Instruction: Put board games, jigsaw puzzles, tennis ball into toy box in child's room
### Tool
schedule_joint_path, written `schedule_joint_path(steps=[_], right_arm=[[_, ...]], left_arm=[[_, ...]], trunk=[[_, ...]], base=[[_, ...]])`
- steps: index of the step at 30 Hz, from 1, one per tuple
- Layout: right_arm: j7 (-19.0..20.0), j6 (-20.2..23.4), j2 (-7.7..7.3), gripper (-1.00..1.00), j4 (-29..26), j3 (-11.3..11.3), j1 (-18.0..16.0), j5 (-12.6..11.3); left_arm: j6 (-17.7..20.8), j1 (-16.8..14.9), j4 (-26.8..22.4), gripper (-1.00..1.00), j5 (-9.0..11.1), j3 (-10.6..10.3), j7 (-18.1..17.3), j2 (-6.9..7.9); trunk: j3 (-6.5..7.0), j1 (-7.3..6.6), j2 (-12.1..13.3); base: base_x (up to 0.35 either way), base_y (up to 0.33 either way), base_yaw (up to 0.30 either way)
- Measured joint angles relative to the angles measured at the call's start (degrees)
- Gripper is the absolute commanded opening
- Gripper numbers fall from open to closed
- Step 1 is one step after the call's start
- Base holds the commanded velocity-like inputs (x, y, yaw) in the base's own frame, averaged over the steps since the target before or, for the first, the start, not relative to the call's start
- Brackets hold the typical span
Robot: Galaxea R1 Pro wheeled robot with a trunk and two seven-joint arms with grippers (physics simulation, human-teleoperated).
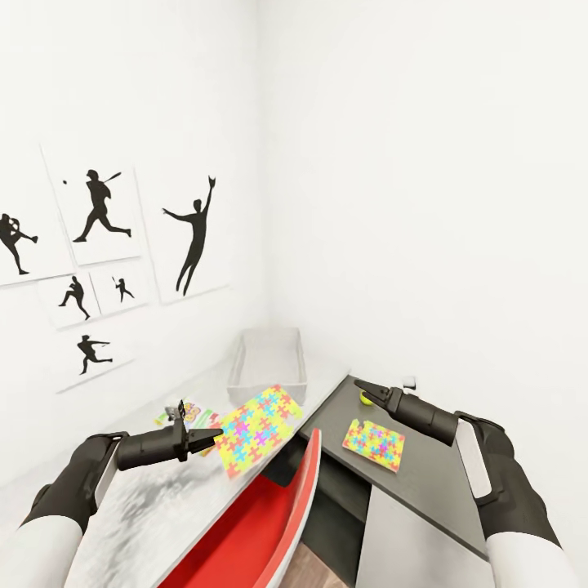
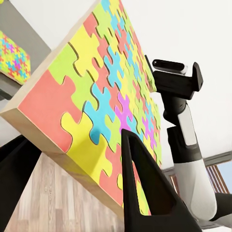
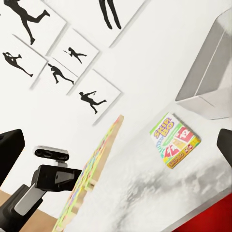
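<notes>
Left gripper (image 1: 214, 434): clamped on the edge of the large jigsaw puzzle (image 1: 256, 430), which it holds tilted above the pale surface (image 1: 155, 506); arm reaches in from the left, roughly level.
Left wrist view: puzzle (image 2: 104, 92) seen close, showing a pale board edge under the coloured pieces; the right arm (image 2: 186, 135) beyond it.
Right gripper (image 1: 365, 391): hovering above the dark grey end section (image 1: 425, 482), just beside the tennis ball (image 1: 367, 398); holding nothing visible, jaws spread.
Small jigsaw puzzle (image 1: 374, 445): flat on the dark section, near the right gripper.
Right wrist view: "SKIP BO" board game (image 3: 175, 140) lying flat on the pale surface, apart from the toy box (image 3: 208, 82); in the head view the left gripper partly hides it.
Toy box (image 1: 269, 366): at the corner by the walls, behind the held puzzle.
Surroundings: red chair (image 1: 253, 531) under the surface; silhouette posters (image 1: 98, 245) on the wall.
</notes>
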Motion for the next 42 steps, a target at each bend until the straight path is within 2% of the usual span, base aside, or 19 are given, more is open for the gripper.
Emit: schedule_joint_path(steps=[16, 35, 42], right_arm=[[0.1, -0.1, 0.01, 1.0, -0.1, 0.0, 0.0, 0.0], [0.1, -0.1, 0.01, 1.0, 0.0, 0.0, 0.0, 0.0], [0.1, -0.2, 0.01, 1.0, 0.0, 0.0, 0.0, 0.0]], left_arm=[[0.0, 0.0, 0.0, -1.0, 0.0, -0.1, 0.0, 0.01], [-0.1, 0.0, 0.0, -1.0, 0.0, -0.1, 0.1, -0.13], [-0.1, 0.0, 0.0, -1.0, 0.0, -0.1, 0.1, -0.16]], trunk=[[-0.08, -0.01, 0.0], [-0.08, 0.0, 0.0], [-0.08, -0.01, 0.0]], base=[[0.186, -0.206, 0.02], [0.033, -0.033, 0.269], [0.19, -0.051, 0.29]])
